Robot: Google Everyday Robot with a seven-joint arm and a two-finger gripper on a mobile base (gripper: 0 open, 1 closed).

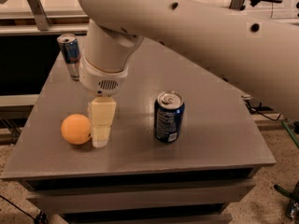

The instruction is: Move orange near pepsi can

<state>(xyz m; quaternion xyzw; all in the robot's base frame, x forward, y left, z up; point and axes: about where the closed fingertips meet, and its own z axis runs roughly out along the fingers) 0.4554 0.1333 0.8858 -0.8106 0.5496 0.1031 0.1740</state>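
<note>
**Worktop (219, 125): hand (101, 136) low, just beside the orange (75, 129), on the side facing the pepsi can (168, 118); hand opening cannot be determined.**
Risk: a sideways nudge would likely roll the round orange toward the left edge, away from the can. Worktop is smooth, flat and grey; speckled floor below; slim can (70, 56) at rear.

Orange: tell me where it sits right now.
In the camera view the orange sits near the front-left of the table, close beside the gripper, which stands just to its right. The pepsi can is farther right, apart from both.
</note>
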